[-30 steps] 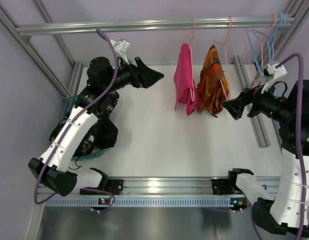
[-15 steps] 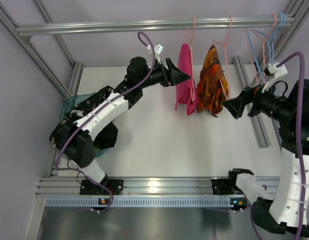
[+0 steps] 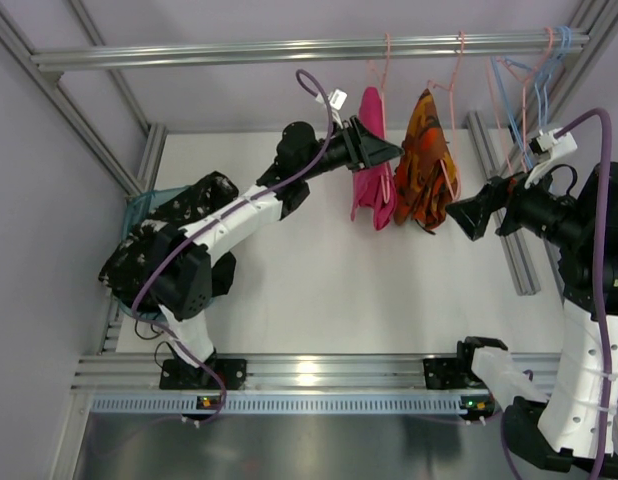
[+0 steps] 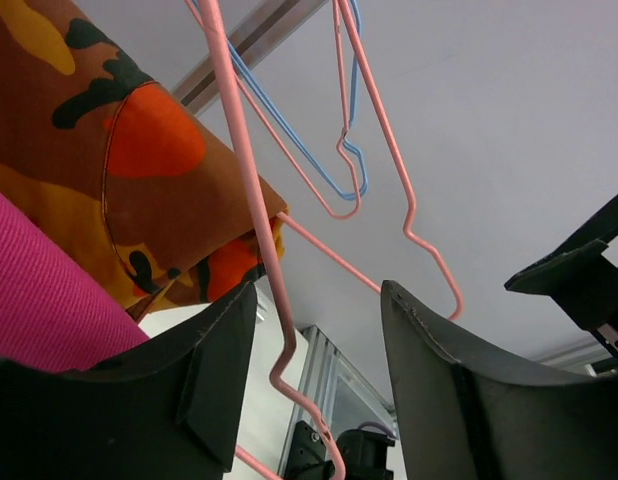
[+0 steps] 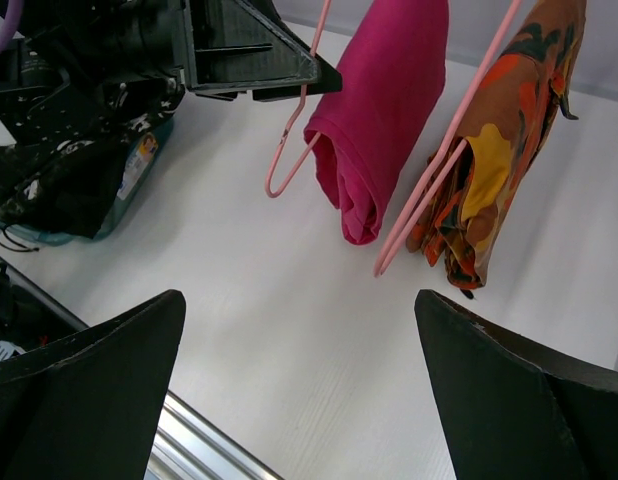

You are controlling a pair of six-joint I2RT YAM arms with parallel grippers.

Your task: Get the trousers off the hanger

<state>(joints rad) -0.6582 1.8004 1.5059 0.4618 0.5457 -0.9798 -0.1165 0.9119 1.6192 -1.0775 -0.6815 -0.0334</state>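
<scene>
A plain magenta-pink folded pair of trousers [image 3: 369,178] hangs over a thin pink wire hanger [image 3: 381,62] hooked on the aluminium rail [image 3: 239,50] across the far side of the white table [image 3: 329,290]. Just beside it to the right, an orange, red and yellow pair of trousers with a dark pattern [image 3: 424,170] hangs on a second pink hanger from the same rail. The left gripper [image 3: 384,150] is stretched out against the upper part of the magenta pair. In the left wrist view its fingers stand apart, with the pink hanger's wire [image 4: 251,200] running down through the gap, not clamped. The right gripper [image 3: 459,215] hangs just to the right of the patterned pair, near its lower end, jaws spread wide and holding nothing. At the table's left edge a black garment with white marks [image 3: 194,192] lies in a teal basket [image 3: 139,205]
</scene>
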